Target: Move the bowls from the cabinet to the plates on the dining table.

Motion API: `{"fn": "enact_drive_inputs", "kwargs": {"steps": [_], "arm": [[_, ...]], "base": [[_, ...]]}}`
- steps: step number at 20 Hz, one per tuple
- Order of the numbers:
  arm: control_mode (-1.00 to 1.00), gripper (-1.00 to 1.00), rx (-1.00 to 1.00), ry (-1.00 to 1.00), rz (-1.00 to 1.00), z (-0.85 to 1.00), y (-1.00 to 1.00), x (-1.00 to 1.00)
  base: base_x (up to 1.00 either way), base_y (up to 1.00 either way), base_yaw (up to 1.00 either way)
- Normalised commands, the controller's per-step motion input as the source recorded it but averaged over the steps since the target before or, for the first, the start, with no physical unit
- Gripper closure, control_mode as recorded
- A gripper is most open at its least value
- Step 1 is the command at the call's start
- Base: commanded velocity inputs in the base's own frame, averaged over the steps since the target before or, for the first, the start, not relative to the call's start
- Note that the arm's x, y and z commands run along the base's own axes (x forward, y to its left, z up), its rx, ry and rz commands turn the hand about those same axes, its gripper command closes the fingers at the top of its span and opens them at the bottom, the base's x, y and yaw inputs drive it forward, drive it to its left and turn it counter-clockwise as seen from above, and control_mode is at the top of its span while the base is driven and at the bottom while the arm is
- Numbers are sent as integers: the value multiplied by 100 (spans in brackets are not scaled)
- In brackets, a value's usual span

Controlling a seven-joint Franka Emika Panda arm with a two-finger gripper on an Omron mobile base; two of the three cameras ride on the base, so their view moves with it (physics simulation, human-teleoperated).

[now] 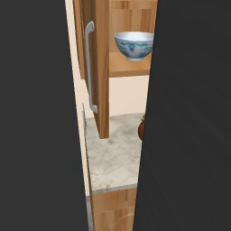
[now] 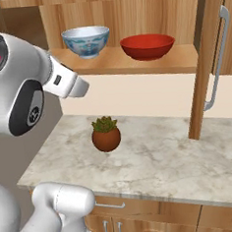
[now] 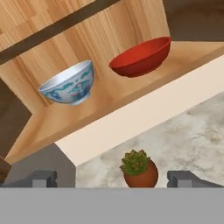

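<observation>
Bowls, the patterned white bowl (image 2: 86,40) and the glossy red bowl (image 2: 147,45), sit side by side on the cabinet (image 2: 206,61) shelf, likely rigid, slippery and breakable, best pinched across a rim by the wide-open, empty gripper (image 3: 113,178).

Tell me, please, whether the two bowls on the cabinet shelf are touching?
Apart: the right base view shows bare shelf between the patterned bowl and the red bowl.

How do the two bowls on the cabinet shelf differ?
The patterned bowl is white with blue-green markings; the red bowl is plain glossy red. The patterned bowl looks deeper and narrower, the red bowl shallower and wider. Both stand upright, apart, on the same shelf.
</observation>
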Motion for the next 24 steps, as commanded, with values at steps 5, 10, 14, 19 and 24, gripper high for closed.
{"fn": "enact_drive_inputs", "kwargs": {"steps": [5,10,14,19,24], "arm": [[-100,-100,25,0,3,0,0,37],[-100,-100,12,1,0,0,8,45],[-100,-100,0,9,0,0,18,55],[-100,-100,1,1,0,-3,3,41],[-100,-100,7,0,0,-5,1,33]], "base": [[0,0,0],[0,0,0],[0,0,0],[0,0,0],[0,0,0]]}}
